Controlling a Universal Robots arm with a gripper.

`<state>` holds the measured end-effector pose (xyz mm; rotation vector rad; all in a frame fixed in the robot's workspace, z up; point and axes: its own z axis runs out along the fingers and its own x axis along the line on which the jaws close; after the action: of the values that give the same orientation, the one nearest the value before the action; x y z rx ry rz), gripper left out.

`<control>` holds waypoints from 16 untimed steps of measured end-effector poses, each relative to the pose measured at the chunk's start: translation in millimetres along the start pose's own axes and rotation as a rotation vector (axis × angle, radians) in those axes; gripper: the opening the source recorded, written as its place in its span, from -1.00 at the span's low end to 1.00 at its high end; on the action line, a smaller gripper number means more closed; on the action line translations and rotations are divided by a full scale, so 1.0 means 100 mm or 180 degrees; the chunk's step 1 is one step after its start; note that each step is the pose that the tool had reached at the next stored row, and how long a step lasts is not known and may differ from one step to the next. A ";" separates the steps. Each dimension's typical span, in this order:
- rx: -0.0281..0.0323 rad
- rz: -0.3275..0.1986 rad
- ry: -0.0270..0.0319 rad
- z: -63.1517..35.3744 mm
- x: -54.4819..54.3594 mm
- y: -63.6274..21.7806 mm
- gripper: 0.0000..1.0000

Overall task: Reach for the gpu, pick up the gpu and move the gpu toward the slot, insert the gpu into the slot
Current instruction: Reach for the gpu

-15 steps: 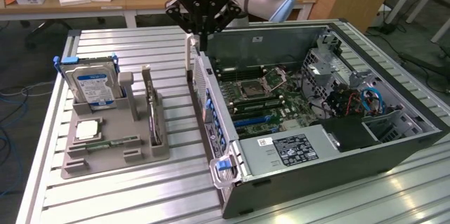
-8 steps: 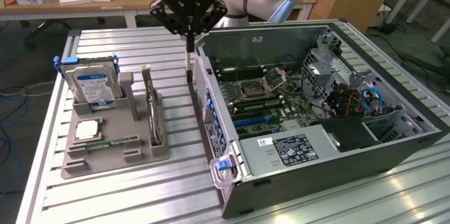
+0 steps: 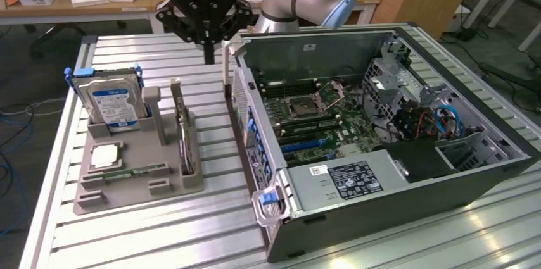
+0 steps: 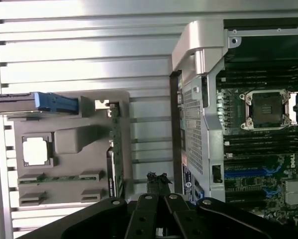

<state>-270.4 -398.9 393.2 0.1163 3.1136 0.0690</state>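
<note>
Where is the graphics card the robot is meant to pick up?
The gpu stands on edge in the grey holder on the exterior view's left, between the blue-labelled hard drive and the open computer case.

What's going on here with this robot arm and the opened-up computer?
A robot arm is working beside an open computer case. Its end effector is shut and empty, hanging over the metal table between the case and a grey holder. The graphics card stands upright in that holder, untouched, beside a hard drive. It is not yet in the motherboard's slot.
</note>
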 end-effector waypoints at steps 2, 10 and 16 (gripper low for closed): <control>0.0000 0.0001 0.0000 -0.003 0.08 -0.005 -0.80; 0.0000 0.0001 0.0000 -0.010 0.37 -0.027 -0.80; 0.0000 0.0001 0.0000 -0.015 0.56 -0.041 -0.80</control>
<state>-326.2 -398.8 393.3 0.1167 3.1137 0.0688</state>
